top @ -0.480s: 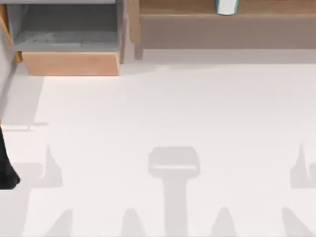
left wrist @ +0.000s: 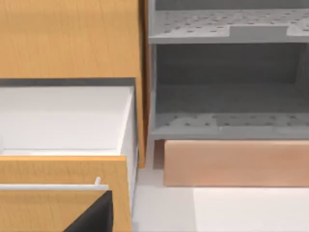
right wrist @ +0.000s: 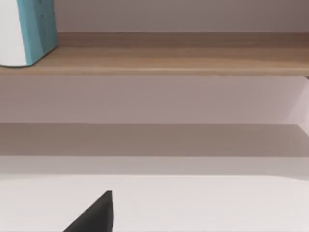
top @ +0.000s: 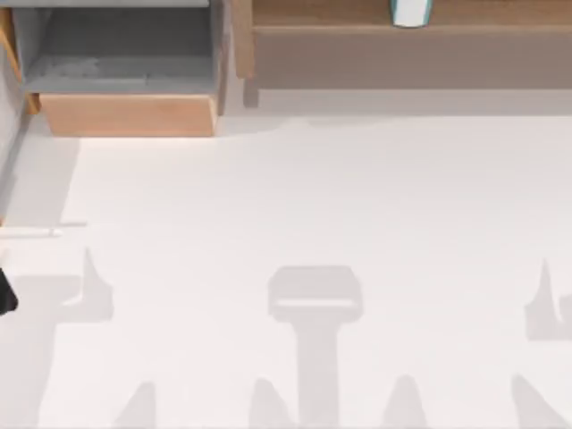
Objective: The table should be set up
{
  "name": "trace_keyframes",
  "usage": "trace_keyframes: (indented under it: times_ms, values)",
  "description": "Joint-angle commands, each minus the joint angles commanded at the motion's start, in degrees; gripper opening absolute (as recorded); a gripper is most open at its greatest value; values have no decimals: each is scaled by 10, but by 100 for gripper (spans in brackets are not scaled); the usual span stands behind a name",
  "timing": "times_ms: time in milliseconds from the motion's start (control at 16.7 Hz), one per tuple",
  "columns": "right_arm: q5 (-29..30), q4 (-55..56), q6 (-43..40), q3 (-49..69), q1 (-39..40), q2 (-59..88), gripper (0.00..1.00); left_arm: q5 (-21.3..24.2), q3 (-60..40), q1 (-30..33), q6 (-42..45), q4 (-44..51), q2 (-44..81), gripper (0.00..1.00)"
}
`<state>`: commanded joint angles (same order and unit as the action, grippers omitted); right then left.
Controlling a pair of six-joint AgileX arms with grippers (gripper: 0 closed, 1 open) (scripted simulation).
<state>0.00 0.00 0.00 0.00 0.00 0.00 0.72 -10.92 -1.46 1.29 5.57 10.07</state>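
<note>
The left gripper (left wrist: 94,217) showed in the left wrist view as a dark wedge, low against the wooden front of an open drawer (left wrist: 63,170). A thin silver handle (left wrist: 48,186) ran across that front, just beside the wedge. Beyond the gripper lay the drawer's white inside, and past that the tall wooden cabinet (left wrist: 72,38). Beside the cabinet stood the wooden-fronted box (left wrist: 231,162), with perforated grey shelves inside. Whether this claw was spread or pressed together could not be told.

From above, a dark part of the left arm (top: 4,297) sat at the left edge of the table (top: 313,197). The white table spread wide below both arms and carried only their shadows.

The right gripper (right wrist: 95,215) hung over the table, facing the long light-brown shelf (right wrist: 169,60) well ahead of it. Its state could not be told either. On the shelf stood a white and teal container (right wrist: 29,31), off to one side of the claw's line.
</note>
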Motion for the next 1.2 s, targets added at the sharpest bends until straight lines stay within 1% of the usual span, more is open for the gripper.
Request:
trace_keyframes:
  times_ms: [180, 360, 900, 1200]
  values:
    - [0, 0, 0, 0, 0, 0, 100, 5, -115, -19, 16, 64, 114, 100]
    - [0, 0, 0, 0, 0, 0, 100, 10, -258, -44, 37, 146, 260, 100]
    - [0, 0, 0, 0, 0, 0, 100, 18, -759, -128, 120, 439, 797, 100]
    - [0, 0, 0, 0, 0, 0, 100, 20, -1027, -164, 168, 591, 1085, 100]
